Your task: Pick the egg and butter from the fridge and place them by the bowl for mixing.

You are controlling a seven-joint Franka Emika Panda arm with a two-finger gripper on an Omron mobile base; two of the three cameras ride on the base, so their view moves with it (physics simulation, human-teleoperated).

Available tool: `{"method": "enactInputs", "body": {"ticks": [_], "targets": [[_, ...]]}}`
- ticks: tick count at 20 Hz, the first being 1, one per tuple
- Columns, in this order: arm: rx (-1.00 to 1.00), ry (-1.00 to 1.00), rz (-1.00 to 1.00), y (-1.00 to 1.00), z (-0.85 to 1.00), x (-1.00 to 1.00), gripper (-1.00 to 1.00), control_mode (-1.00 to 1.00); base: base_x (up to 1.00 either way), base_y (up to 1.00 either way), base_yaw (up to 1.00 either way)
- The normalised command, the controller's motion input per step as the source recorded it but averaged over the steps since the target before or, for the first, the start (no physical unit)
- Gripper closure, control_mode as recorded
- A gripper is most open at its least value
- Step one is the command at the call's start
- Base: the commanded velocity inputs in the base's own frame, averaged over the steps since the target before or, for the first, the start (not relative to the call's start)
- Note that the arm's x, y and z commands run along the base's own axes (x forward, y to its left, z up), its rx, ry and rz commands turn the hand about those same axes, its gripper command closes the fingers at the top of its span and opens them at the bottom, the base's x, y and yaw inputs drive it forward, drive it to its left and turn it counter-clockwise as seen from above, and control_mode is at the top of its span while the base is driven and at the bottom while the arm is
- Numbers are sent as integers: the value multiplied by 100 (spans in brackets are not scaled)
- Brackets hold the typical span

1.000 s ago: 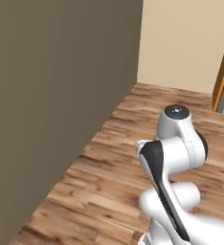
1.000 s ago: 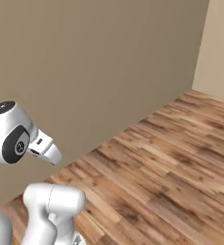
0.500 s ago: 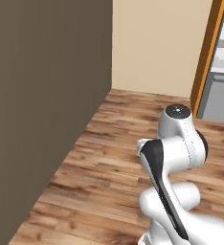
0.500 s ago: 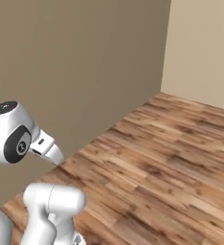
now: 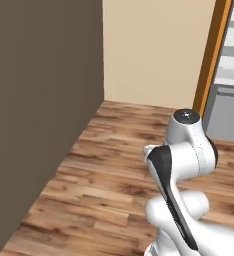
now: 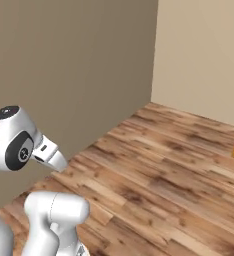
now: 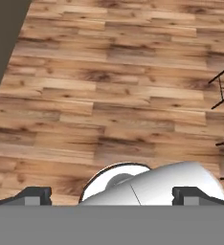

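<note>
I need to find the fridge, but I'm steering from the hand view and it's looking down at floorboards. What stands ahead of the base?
Observer: A cream wall stands ahead and meets a dark brown wall on the left.
Operator: Any appliance nearby?
Observer: Yes. In the left base view a grey appliance, possibly the fridge, sits at the right edge, just past an orange cabinet edge.
Operator: Is the arm stretched out?
Observer: No, the arm is folded up close over the base.

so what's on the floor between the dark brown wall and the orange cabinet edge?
Nothing: bare wood floor runs from the dark brown wall to the orange cabinet edge, backed by a cream wall, in the left base view.
</note>
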Motion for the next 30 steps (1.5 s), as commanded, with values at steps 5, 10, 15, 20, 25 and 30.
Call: {"method": "enactInputs", "body": {"ticks": [5,10,15,20,25,30], "targets": [[0,0,0,0,0,0,-100,100,100,-77,0],[0,0,0,0,0,0,-100,100,100,-68,0],[0,0,0,0,0,0,-100,100,100,-57,0],[0,0,0,0,0,0,-100,100,100,-63,0],[0,0,0,0,0,0,-100,100,100,-82,0],[0,0,0,0,0,0,-100,100,100,-97,0]]}}
